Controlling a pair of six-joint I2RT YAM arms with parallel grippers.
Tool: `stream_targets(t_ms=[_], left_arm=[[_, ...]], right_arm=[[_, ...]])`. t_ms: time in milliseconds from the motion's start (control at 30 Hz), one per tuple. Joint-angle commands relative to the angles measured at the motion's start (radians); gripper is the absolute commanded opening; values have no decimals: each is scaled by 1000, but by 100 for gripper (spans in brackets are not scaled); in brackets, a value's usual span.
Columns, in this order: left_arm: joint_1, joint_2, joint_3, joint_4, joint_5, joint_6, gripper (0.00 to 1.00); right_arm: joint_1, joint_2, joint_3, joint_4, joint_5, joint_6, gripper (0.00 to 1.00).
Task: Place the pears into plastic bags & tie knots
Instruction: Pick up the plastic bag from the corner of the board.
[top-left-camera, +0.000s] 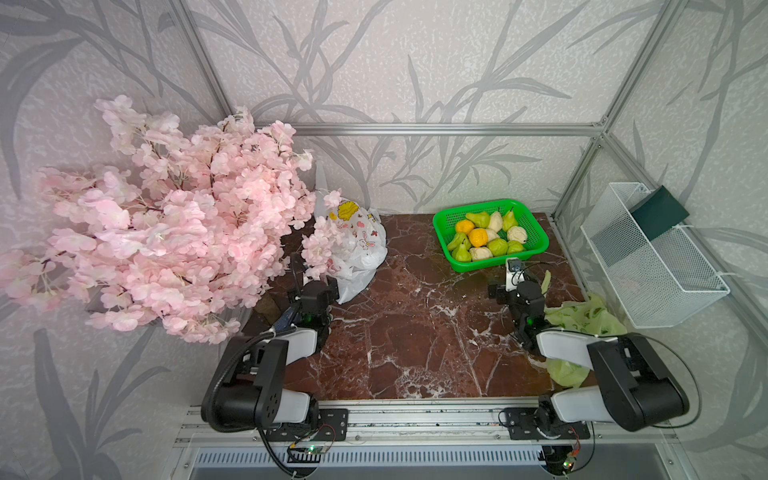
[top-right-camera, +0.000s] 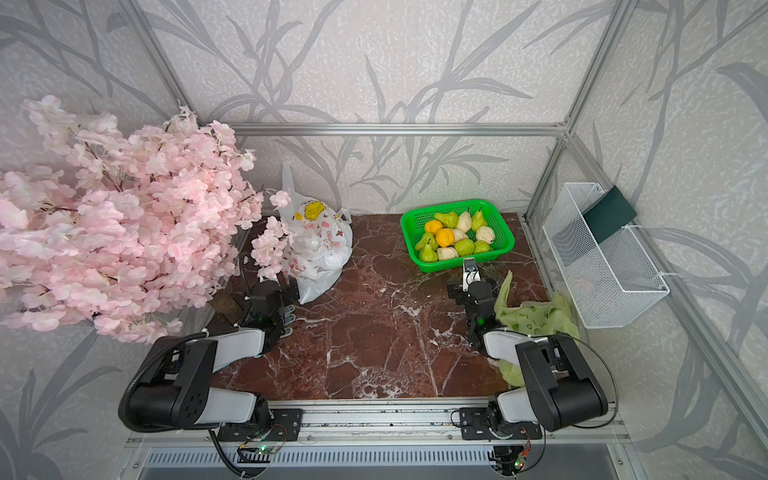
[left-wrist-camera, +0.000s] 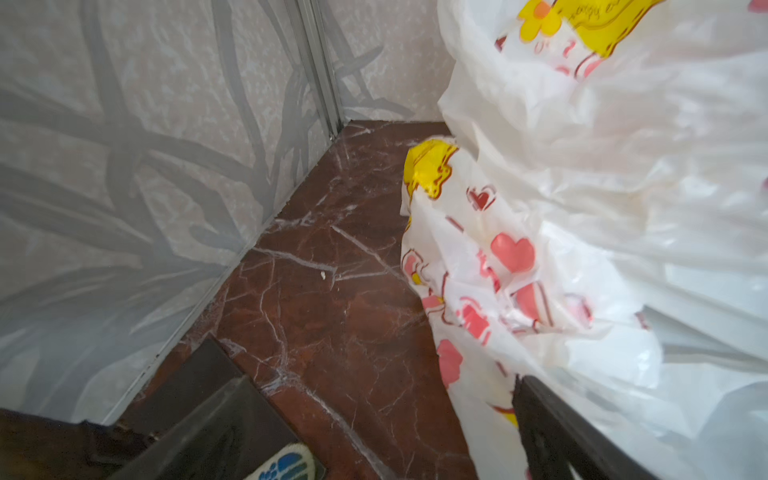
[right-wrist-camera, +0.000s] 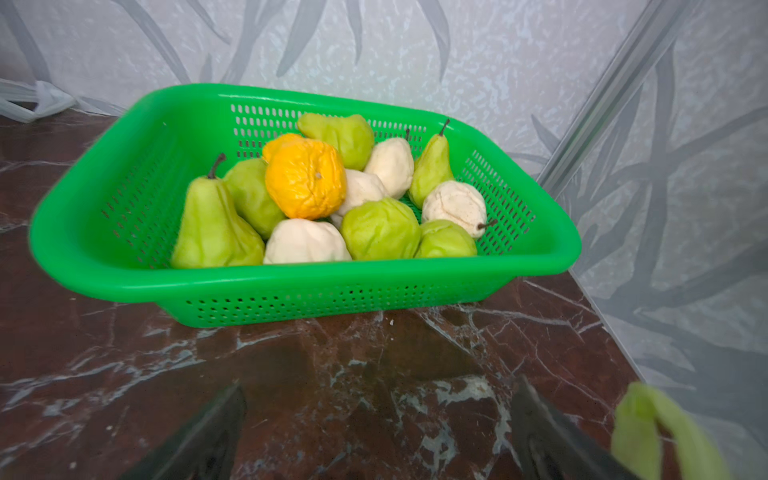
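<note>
Since the pink blossom branch (top-left-camera: 166, 224) covers the table's left side from above, the left arm reads best from its wrist view. The left gripper (left-wrist-camera: 374, 407) is low over the marble table (top-left-camera: 415, 324), fingers spread wide, nothing between them. One finger is just beside, maybe touching, the white bags (left-wrist-camera: 582, 208). These are crumpled in a heap toward the back wall. Mouths not visible; cannot tell if anything is inside.

Further right, the green basket (right-wrist-camera: 291, 286) sits at the back and holds every visible one of the pears (right-wrist-camera: 382, 228), green and cream, mixed with two orange fruits (right-wrist-camera: 305, 183). The right gripper (right-wrist-camera: 374, 419) faces the basket's near wall, fingers spread wide and empty, apart from the rim.

Key relation: the pears lie straight ahead of these fingers, past the rim. A reach likely has to clear the wall, then drop in. The nearest pear (right-wrist-camera: 216, 224) stands against the near wall, stem up, long axis roughly vertical. Others lie tilted or on their sides. The right arm is clearly nearer the pears, the left arm nearer the white bags.

Far right, the yellow-green bag (top-left-camera: 582, 316) lies collapsed beside and partly under the right arm, one handle (right-wrist-camera: 648, 424) just beside the right fingers. Judgement: first pick not yet begun, no bag held open.
</note>
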Motion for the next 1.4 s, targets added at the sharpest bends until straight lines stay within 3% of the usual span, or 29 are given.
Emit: stream_targets(t_ms=[0, 67, 167, 200, 267, 300, 367, 467, 633, 867, 1067, 1167, 1233, 1367], left_arm=[[-31, -109, 147, -306, -144, -68, 99], [-46, -142, 220, -481, -160, -127, 99], [-69, -199, 297, -637, -118, -156, 99], [-69, -221, 317, -668, -89, -177, 99], [-68, -267, 343, -711, -4, -220, 99], [-66, -291, 350, -716, 50, -262, 99], [-60, -342, 346, -730, 104, -399, 99], [-32, -427, 334, -715, 236, -354, 97], [-42, -332, 554, -1033, 341, -245, 75], [-120, -280, 597, -1079, 453, -257, 74], [-232, -174, 629, -1041, 504, -280, 71], [-281, -124, 662, -1044, 522, -281, 64], [-311, -89, 691, -1069, 541, -281, 60], [-341, -34, 735, -1119, 606, -303, 51]], right_arm=[[79, -101, 103, -342, 128, 53, 99], [114, -126, 225, -638, 157, 125, 99], [117, -116, 383, -960, 27, 299, 99], [112, -112, 420, -1028, -46, 414, 99], [68, -119, 456, -1070, -413, 456, 99], [51, -127, 448, -1042, -535, 477, 96], [22, -169, 439, -1040, -594, 570, 80], [-36, -205, 481, -1183, -545, 646, 76], [-87, -141, 672, -1598, -288, 603, 77], [-166, -186, 778, -1921, 32, 594, 80], [-288, -173, 707, -1898, 85, 541, 86], [-304, -111, 662, -1840, 83, 524, 83], [-304, -91, 650, -1841, 92, 530, 74], [-305, -123, 616, -1809, 4, 487, 24]])
